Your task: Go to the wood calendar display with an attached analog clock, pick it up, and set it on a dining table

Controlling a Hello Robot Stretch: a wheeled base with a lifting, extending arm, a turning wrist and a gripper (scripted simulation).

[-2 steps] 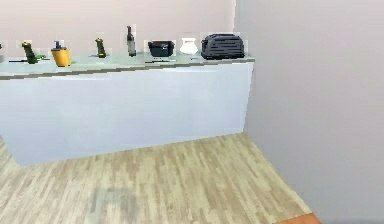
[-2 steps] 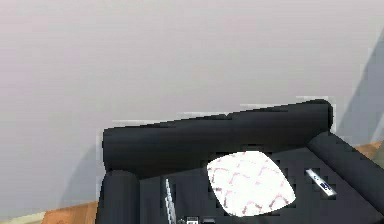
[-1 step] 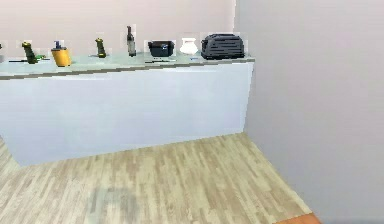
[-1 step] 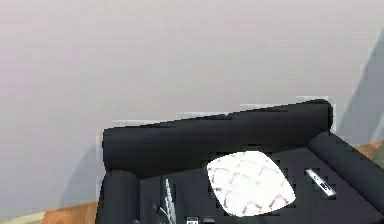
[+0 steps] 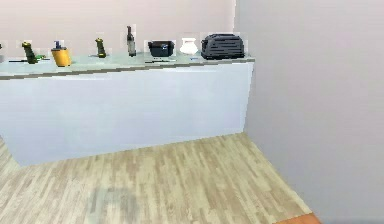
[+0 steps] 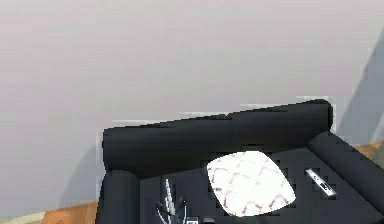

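In the forward view, a long counter [image 5: 130,105] with a pale front is running across the room and meeting the plain wall [image 5: 310,90] at the picture's right, with a light wood floor [image 5: 180,180] lying in front of it. Things are standing in a row on its top: a small greenish bottle [image 5: 30,52], an orange container [image 5: 62,55], another small bottle [image 5: 100,47], a taller dark bottle [image 5: 131,41], a dark bowl-like vessel [image 5: 160,47], a small white vessel [image 5: 188,46] just beside it, and a black toaster-like box [image 5: 224,46] nearest the wall. I cannot tell where the wood calendar display is standing; nothing in that row is showing its shape clearly. In the arm side view, a black sofa [image 6: 180,140] is sitting against a bare grey wall [image 6: 150,60]. A white patterned cushion [image 6: 250,182] is lying on its seat, and a small pale remote-like thing [image 6: 320,182] is lying to the cushion's right, apart from it. Near the bottom edge, left of the cushion, thin pale lines are looking like the gripper [image 6: 168,197]. With the sofa seat lying right behind it, I cannot tell whether it is holding anything or how its fingers are standing.
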